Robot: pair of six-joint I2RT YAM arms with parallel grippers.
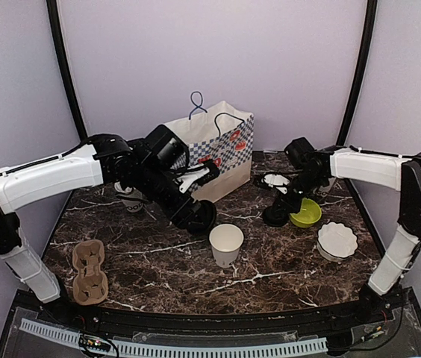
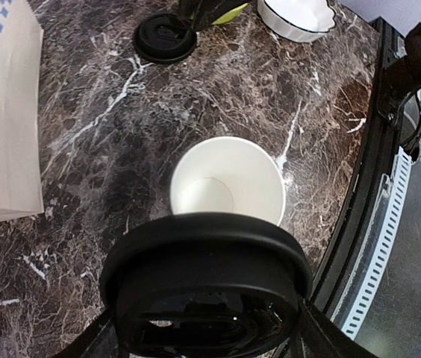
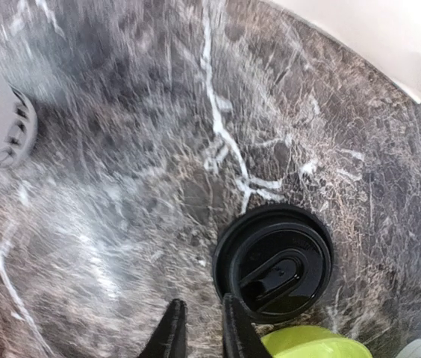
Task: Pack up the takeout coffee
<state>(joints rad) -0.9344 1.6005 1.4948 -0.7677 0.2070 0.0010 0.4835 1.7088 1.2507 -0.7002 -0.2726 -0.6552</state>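
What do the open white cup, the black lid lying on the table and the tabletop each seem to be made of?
Open white cup: likely paper, matte and thin-walled.
Black lid: probably moulded plastic, glossy, with raised ridges catching light.
Tabletop: looks like dark marble with white veins, though it may be a printed laminate.

Robot lab booth: plain lilac walls (image 1: 195, 45), black frame posts (image 1: 66, 67), marble-look tabletop (image 1: 166, 262).

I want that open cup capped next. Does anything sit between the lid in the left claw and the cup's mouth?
Nothing visible does. The left claw holds the black lid close to the open white cup, whose mouth is empty and uncovered.
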